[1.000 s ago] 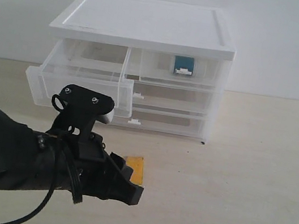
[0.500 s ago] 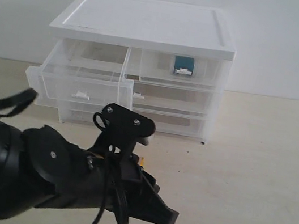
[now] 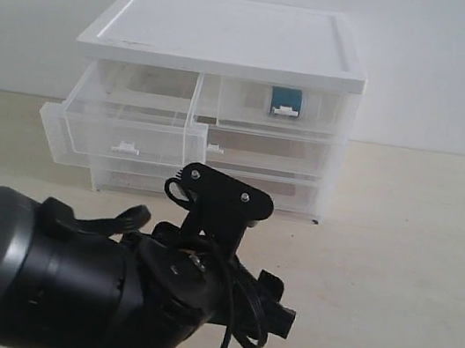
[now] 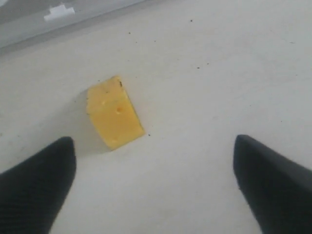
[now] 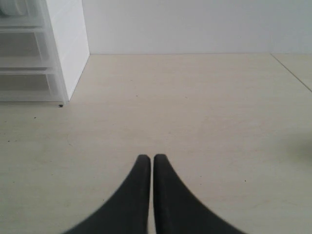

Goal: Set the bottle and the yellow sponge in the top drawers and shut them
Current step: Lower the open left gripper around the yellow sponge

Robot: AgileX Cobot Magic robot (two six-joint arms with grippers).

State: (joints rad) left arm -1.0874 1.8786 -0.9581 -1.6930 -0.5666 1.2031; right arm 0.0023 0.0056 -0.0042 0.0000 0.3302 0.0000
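Note:
The yellow sponge [image 4: 114, 119] lies on the table just beyond my left gripper [image 4: 152, 141], closer to one finger [image 4: 39, 183] than to the other. That gripper is open wide and holds nothing. In the exterior view my left arm [image 3: 105, 296] hides the sponge. The left top drawer [image 3: 123, 133] is pulled out. The right top drawer [image 3: 271, 105] is pushed in, and the bottle [image 3: 286, 96] shows through its front as a teal label. My right gripper [image 5: 148, 158] is shut and empty, well above bare table to the right of the cabinet.
The white-topped cabinet [image 3: 229, 35] stands at the back against the wall, its side [image 5: 70, 48] showing in the right wrist view. Two full-width drawers [image 3: 271, 154] below the top ones are pushed in. A white drawer tab [image 4: 58, 12] shows beyond the sponge.
My left arm has swung right and lower in front of the cabinet and now covers the sponge in the exterior view. Its jaws have opened wide.

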